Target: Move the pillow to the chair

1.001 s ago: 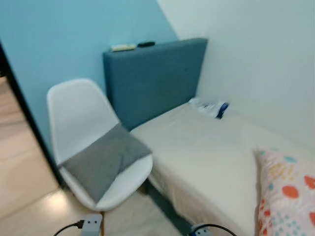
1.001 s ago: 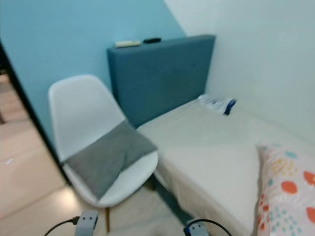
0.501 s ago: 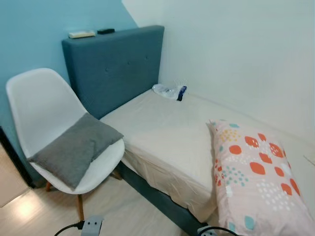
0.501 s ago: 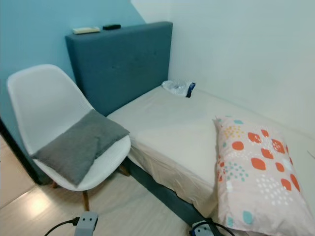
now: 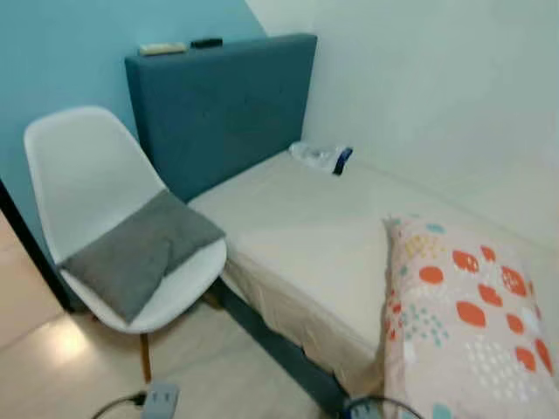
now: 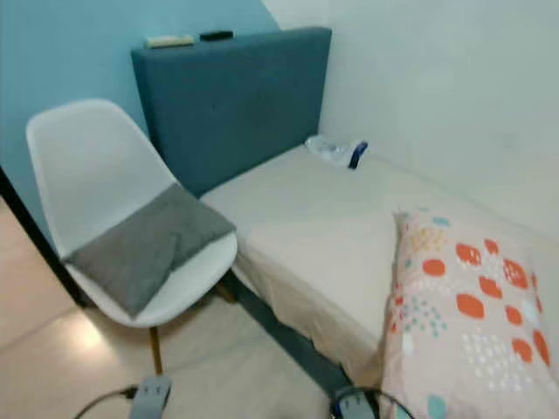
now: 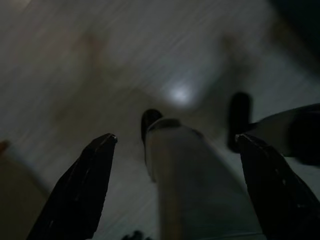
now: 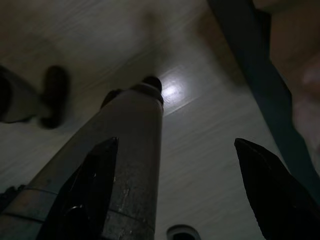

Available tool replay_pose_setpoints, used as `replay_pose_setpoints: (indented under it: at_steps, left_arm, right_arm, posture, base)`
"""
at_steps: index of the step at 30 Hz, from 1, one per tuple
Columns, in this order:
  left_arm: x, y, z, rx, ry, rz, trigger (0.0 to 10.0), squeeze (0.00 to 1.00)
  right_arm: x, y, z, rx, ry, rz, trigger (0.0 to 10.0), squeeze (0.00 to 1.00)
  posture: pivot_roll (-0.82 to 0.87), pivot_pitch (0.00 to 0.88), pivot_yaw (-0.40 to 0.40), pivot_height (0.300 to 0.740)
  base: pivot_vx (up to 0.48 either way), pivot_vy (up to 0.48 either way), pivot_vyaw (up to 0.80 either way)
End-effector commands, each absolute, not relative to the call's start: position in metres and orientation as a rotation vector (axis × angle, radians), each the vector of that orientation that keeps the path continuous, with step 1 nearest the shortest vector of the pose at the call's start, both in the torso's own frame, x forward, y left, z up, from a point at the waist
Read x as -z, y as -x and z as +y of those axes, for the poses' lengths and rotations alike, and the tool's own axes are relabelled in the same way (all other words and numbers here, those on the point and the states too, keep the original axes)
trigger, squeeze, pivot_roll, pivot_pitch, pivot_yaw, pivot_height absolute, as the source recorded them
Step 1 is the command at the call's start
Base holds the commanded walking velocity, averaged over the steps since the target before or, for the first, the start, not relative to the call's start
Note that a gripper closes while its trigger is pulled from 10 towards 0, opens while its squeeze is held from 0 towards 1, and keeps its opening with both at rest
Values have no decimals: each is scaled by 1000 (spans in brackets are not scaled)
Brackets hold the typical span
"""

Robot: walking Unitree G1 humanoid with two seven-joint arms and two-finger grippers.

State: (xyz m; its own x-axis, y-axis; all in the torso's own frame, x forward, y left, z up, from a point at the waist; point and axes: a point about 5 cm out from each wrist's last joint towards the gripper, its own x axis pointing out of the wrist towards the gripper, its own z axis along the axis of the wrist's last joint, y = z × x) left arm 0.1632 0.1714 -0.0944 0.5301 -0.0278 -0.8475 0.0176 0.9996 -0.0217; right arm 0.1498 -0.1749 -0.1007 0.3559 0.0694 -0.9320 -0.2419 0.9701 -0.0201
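Fingers spread wide on both sides: our left gripper (image 7: 175,150) and right gripper (image 8: 175,145) hang low over the wooden floor (image 8: 200,165), grasping nothing. Well ahead of the right fingers, the patterned pillow (image 5: 463,332) lies flat on the bed (image 5: 323,236), at its near edge. Ahead of the left fingers stands the white chair (image 5: 96,183), its seat carrying a grey cushion (image 5: 140,253). Beyond, a crumpled bag (image 5: 319,157) sits by the blue headboard (image 5: 227,105), two small items on its top edge. Our wrist views, dim, add the robot's legs (image 8: 120,170) and feet.
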Motion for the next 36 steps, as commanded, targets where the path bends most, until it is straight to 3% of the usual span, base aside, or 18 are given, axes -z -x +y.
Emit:
replay_pose_setpoints:
  at_steps: [1, 4, 36]
  left_arm:
    - [93, -164, 177, 11, 19, 1003, 10000, 0]
    - [93, -164, 177, 7, 22, 1001, 10000, 0]
    - [92, -167, 176, 18, 9, 997, 10000, 0]
  right_arm:
    - [104, -142, -174, -207, 158, 1217, 10000, 0]
    - [104, -142, -174, -222, 173, 1221, 10000, 0]
    - [104, -141, -181, -197, 203, 1244, 10000, 0]
  posture:
    - [107, 0, -47, 739]
    - [107, 0, -45, 739]
    - [102, 0, -46, 739]
  base:
    - [0, 0, 0]
    - [0, 0, 0]
    - [0, 0, -723]
